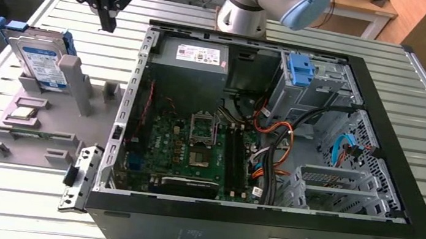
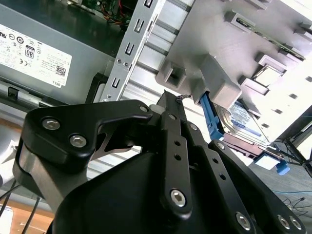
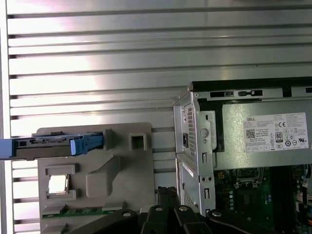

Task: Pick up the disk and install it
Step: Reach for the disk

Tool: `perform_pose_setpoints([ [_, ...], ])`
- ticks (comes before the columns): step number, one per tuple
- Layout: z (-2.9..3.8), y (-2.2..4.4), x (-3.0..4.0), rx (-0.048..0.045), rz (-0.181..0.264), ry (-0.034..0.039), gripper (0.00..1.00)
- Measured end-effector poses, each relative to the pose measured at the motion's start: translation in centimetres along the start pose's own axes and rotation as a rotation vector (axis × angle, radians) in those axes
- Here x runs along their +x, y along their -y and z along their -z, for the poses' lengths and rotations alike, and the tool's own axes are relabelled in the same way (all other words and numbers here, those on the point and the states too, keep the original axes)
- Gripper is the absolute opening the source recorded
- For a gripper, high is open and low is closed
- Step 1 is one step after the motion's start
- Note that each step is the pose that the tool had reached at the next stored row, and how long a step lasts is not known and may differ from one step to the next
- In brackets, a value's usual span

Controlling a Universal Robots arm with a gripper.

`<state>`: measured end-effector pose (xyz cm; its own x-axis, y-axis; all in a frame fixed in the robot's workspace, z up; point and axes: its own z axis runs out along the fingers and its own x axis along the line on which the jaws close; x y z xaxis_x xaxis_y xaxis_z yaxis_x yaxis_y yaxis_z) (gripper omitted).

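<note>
The disk (image 1: 41,61) is a silver drive with a blue-and-white label in a blue carrier. It stands on edge in a slot at the far end of a grey holder (image 1: 60,121), at the exterior view's left. It also shows in both wrist views, edge-on from above as the disk (image 3: 53,145) and from the side as the disk (image 2: 243,116). My gripper (image 1: 110,23) hangs above the slatted table, between the disk and the open computer case (image 1: 266,219). Its fingers meet at the tip with nothing held, as the gripper (image 2: 171,97) and the gripper (image 3: 168,192) show.
The case lies open at centre, with a grey power supply (image 1: 197,55), the motherboard (image 1: 192,148), cables and a blue bracket (image 1: 300,69) at a metal bay. The grey holder also carries a small chip (image 1: 23,112) and a memory stick (image 1: 34,133). The arm base (image 1: 244,12) stands behind the case.
</note>
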<state>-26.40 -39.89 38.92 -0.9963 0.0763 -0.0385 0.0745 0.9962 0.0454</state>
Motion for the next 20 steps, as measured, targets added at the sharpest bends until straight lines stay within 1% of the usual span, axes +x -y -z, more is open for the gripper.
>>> perform_pose_setpoints([
  [4,-0.02,0.0,0.07,-0.0001,0.0,0.0001,0.1],
  [9,-0.02,0.03,0.38,0.0,0.0,0.0,0.1],
  [20,-0.04,0.03,0.41,-0.0001,0.0,0.0001,0.1],
])
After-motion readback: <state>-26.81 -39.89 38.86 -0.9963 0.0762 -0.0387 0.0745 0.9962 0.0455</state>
